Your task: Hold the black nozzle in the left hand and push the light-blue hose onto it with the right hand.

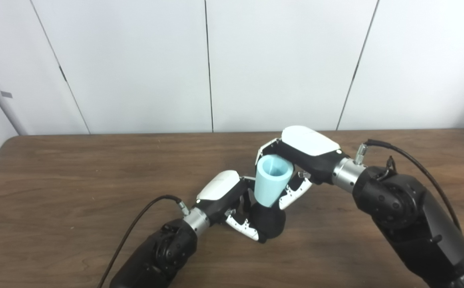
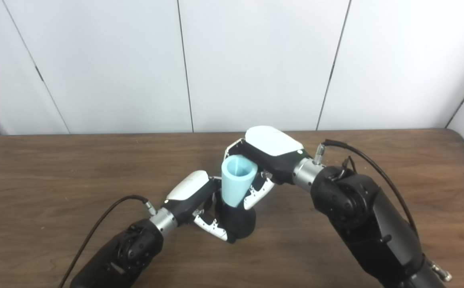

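Note:
The black nozzle (image 1: 269, 223) stands on the wooden table (image 1: 76, 180) near the middle. My left hand (image 1: 228, 200) is shut on it from the left, fingers wrapped around its lower part. The light-blue hose (image 1: 272, 180), a tapered open-topped piece, sits upright with its narrow end meeting the top of the nozzle (image 2: 237, 222). My right hand (image 1: 295, 160) is shut on the hose (image 2: 236, 180) from the right and above, with fingers on both sides of it. Where hose and nozzle join is partly hidden by the fingers.
The table runs to a white panelled wall (image 1: 216, 60) at the back. Black cables (image 1: 136, 224) trail from both wrists over the table. My forearms take up the front left and front right.

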Tool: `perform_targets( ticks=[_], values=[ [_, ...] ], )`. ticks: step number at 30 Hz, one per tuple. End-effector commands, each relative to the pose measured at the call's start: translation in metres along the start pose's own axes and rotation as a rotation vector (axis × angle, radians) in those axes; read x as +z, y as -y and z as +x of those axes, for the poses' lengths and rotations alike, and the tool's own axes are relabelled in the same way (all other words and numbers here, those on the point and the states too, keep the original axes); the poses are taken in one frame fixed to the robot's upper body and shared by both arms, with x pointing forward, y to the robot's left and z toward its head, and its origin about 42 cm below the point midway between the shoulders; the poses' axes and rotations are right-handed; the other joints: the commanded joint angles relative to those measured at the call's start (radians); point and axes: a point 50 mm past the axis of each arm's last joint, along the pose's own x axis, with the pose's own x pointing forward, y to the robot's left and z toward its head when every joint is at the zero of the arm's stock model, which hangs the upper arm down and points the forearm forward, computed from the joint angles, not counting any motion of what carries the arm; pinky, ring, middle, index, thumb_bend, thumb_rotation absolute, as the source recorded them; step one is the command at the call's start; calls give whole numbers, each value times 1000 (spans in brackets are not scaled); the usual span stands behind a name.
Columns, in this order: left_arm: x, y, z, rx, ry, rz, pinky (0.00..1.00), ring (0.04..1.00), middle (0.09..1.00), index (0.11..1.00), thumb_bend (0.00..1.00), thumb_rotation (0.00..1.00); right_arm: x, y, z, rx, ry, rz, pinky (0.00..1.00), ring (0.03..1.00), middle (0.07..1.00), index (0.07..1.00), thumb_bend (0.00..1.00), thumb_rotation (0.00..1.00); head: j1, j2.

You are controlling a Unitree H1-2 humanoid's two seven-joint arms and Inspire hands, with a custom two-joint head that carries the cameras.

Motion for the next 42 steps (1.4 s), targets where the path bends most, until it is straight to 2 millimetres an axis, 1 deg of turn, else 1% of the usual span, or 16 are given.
perform_targets(
  ticks=[1,3,4,6,11,16,20,21,29,30,31,33,35,42],
  values=[
    [-32,13,-20,-103,-156,60,325,387,444,484,528,0,1,-7,-1,73,35,-21,322,394,469,530,513,0,1,0],
    [-32,12,-20,-99,-153,62,319,388,448,483,528,0,1,-11,-1,75,36,-22,318,392,467,531,512,0,1,0],
    [-32,12,-20,-98,-152,62,315,389,450,482,528,0,1,-11,-1,75,37,-22,317,393,467,531,512,0,0,-6],
    [-32,11,-20,-95,-152,62,314,394,454,482,528,0,-1,-13,-1,74,33,-18,319,396,467,530,513,0,1,-2],
    [-32,11,-21,-88,-149,53,348,413,450,484,528,0,-4,-20,0,62,7,0,336,404,466,527,514,0,2,-15],
    [-31,13,-19,-94,-149,51,345,412,474,476,528,0,-2,-34,1,49,-12,38,341,406,464,526,514,0,6,-7],
    [-30,10,-18,-93,-150,42,353,415,456,482,528,0,-1,-42,4,44,-19,69,337,404,466,527,513,0,9,-4],
    [-30,10,-18,-93,-149,43,362,418,454,483,528,0,-1,-43,5,43,-20,73,337,404,467,527,513,0,9,4],
    [-29,9,-21,-90,-154,37,397,429,452,484,528,0,-3,-47,8,43,-27,86,335,403,471,527,513,0,11,3],
    [-29,10,-21,-89,-155,38,397,429,452,484,528,0,-4,-49,8,47,-29,89,335,403,471,527,513,0,18,-3],
    [-30,10,-21,-88,-155,37,380,425,455,482,528,0,-5,-51,8,52,-32,91,333,402,471,527,513,0,18,4],
    [-30,10,-22,-85,-155,35,366,421,457,482,528,0,-6,-54,9,60,-36,93,325,397,470,529,513,0,17,-1],
    [-30,8,-22,-80,-154,34,366,424,456,483,528,0,-7,-54,10,67,-40,89,319,392,466,531,512,0,15,6],
    [-30,5,-23,-64,-154,38,367,427,444,487,527,0,-8,-52,11,90,-42,75,315,391,462,530,512,0,20,-1]
  ],
)
